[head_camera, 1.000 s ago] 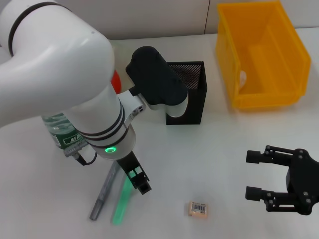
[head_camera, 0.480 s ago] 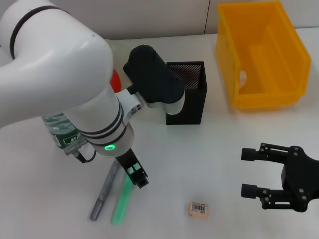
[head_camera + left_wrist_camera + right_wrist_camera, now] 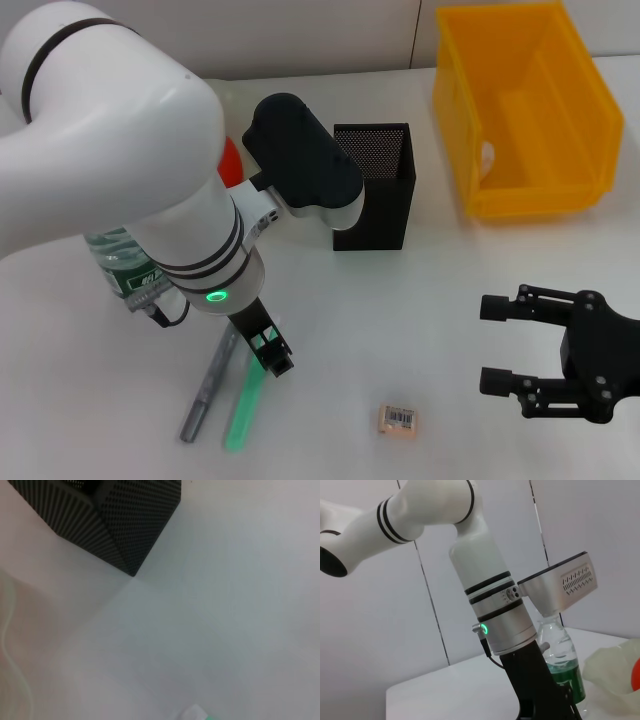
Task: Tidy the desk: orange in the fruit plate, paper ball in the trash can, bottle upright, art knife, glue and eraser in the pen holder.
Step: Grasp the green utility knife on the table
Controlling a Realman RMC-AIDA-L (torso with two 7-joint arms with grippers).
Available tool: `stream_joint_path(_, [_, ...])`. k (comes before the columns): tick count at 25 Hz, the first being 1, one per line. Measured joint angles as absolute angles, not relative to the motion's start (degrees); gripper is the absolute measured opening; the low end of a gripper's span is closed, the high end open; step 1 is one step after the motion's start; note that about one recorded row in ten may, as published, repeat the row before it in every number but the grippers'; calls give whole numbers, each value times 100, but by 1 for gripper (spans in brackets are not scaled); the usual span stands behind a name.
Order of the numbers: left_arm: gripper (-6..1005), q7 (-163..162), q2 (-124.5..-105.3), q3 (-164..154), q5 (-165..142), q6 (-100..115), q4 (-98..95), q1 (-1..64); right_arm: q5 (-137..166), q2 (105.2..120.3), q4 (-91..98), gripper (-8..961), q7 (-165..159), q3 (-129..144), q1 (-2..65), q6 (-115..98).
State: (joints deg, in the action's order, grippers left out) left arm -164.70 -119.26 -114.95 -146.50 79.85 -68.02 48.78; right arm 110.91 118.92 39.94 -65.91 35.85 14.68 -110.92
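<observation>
The white desk [image 3: 420,330] carries the yellow trash can [image 3: 525,120] at its far right and the black pen holder [image 3: 375,190] beside it. Nearer, the eraser [image 3: 398,420], a grey pen-like tool [image 3: 208,390] and a green stick [image 3: 243,405] lie flat; the bottle [image 3: 125,268] stands left.

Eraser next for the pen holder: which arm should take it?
Probably the right. The right claw is open, empty and high to the right of the eraser, with bare table between. The left claw hangs over the green stick and grey pen.
</observation>
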Motion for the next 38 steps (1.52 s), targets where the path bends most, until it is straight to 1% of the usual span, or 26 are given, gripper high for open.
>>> stream_joint_path(4, [574,-16470,-11926,-11495,-14652,7974,-6802,4878,11091,11892,3936,765,-6591,3586,1495,-11092])
stream_joint_path(38, [414,-16476,-11926,-11504,-14608,7909,-6662,4878,11091,11900,3869,764,-6591,3594,1588,-11099])
